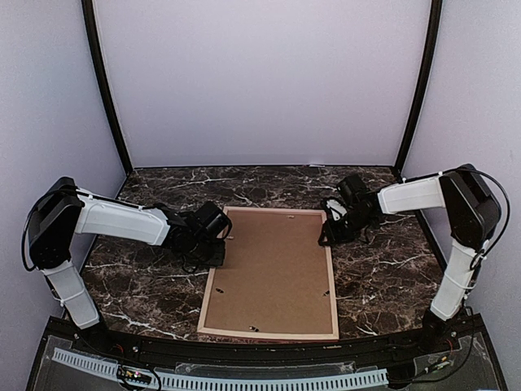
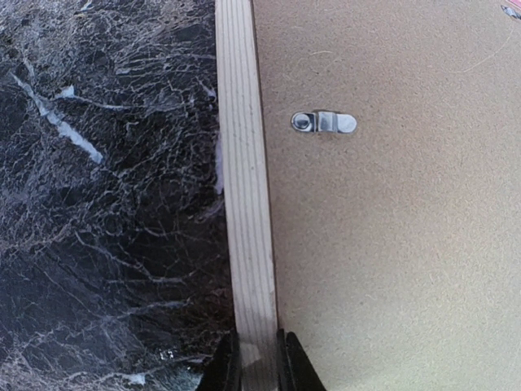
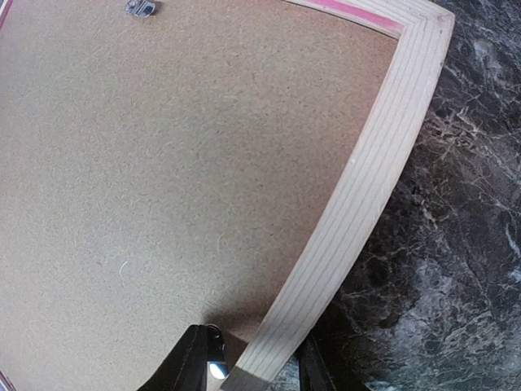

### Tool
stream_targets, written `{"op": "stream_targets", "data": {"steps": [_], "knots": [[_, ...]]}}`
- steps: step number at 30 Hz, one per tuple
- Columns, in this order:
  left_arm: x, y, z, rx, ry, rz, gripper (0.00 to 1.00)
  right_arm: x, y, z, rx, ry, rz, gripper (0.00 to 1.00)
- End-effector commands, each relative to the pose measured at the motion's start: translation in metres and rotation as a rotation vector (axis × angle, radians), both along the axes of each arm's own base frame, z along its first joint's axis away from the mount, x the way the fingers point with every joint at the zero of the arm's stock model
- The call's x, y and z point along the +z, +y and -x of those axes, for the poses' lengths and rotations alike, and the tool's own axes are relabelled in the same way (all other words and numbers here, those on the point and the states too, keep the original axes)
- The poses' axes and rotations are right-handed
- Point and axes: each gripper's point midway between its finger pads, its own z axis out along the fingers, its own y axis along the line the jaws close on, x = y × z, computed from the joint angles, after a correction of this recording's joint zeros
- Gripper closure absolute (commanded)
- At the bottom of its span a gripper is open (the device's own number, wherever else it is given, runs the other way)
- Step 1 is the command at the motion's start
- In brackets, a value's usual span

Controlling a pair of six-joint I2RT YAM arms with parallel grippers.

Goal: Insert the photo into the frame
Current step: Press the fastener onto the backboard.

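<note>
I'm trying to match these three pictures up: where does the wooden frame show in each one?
Top external: the frame lies flat, centre of the picture.
Left wrist: one frame rail runs top to bottom, centre.
Right wrist: frame corner upper right, rail slanting to bottom centre.
Shared landmark: the brown backing panel inside it.

Pale wooden frame [image 2: 247, 212], face-down, flat
</note>
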Motion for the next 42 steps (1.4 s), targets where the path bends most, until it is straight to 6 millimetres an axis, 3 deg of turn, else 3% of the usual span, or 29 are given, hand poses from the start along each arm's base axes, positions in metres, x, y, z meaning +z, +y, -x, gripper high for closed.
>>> {"op": "stream_targets", "data": {"steps": [1, 17, 23, 30, 33, 37, 42], "knots": [[0.006, -0.001, 0.006, -0.020, 0.008, -0.015, 0.98, -0.030, -0.021, 0.028, 0.005, 0.112, 0.066, 0.62], [0.007, 0.001, 0.007, -0.012, 0.008, -0.013, 0.98, -0.046, -0.045, 0.035, -0.050, 0.127, 0.142, 0.66], [0.007, 0.003, 0.008, -0.005, 0.008, -0.011, 0.98, -0.041, -0.056, 0.024, -0.078, 0.076, 0.175, 0.71], [0.006, 0.004, 0.009, 0.004, 0.009, -0.012, 0.98, -0.030, -0.041, 0.013, -0.030, 0.031, 0.089, 0.75], [0.005, 0.005, 0.010, 0.007, 0.009, -0.006, 0.98, -0.024, -0.032, 0.010, -0.010, 0.029, 0.040, 0.70], [0.005, 0.001, 0.012, 0.012, 0.004, 0.011, 0.98, -0.014, -0.026, 0.006, -0.018, 0.030, -0.002, 0.57], [0.001, -0.003, 0.013, 0.027, 0.004, 0.018, 0.98, -0.005, -0.022, 0.011, -0.018, 0.042, -0.037, 0.51]]}}
